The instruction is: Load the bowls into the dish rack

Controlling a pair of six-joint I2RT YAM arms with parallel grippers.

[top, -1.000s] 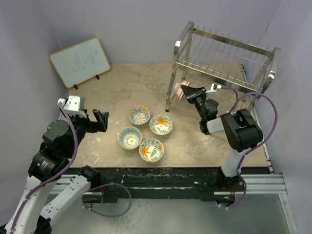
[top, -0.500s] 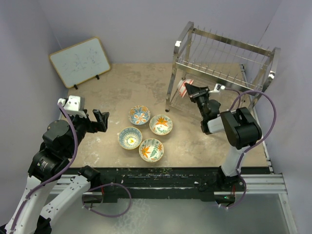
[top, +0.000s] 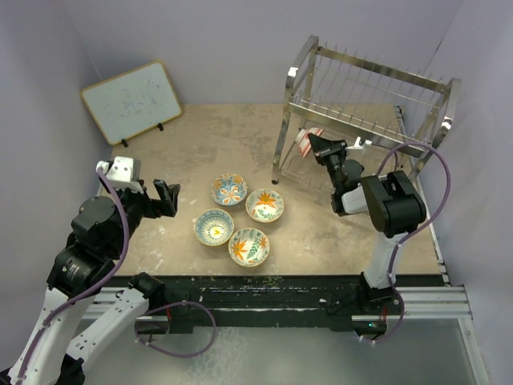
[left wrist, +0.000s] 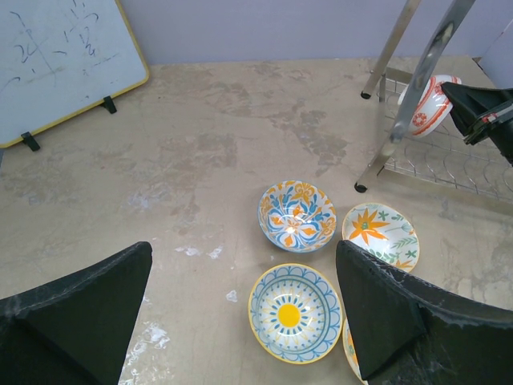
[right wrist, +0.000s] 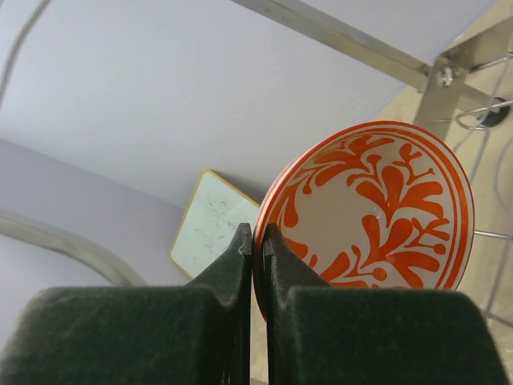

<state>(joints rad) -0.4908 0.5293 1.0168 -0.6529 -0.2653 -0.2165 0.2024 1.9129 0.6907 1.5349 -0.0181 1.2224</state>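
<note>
My right gripper [top: 314, 141] [right wrist: 257, 233] is shut on the rim of the red-orange bowl [top: 305, 139] [right wrist: 375, 212] and holds it on edge inside the lower tier of the dish rack [top: 365, 108], at its left end. This bowl also shows in the left wrist view [left wrist: 429, 107]. Several other bowls sit together on the table: blue-orange [top: 229, 189], orange-flower [top: 264, 204], blue with a yellow centre [top: 213, 227] and green-leaf [top: 249, 246]. My left gripper [top: 167, 200] [left wrist: 240, 317] is open and empty, above the table left of these bowls.
A wood-framed whiteboard [top: 132, 101] leans at the back left. The rack's chrome legs [left wrist: 409, 88] stand on the table just right of the bowl cluster. Purple walls close in the back and both sides.
My right gripper has carried the red-orange bowl back, further into the rack's lower tier. The left arm and the bowls on the table have not moved.
</note>
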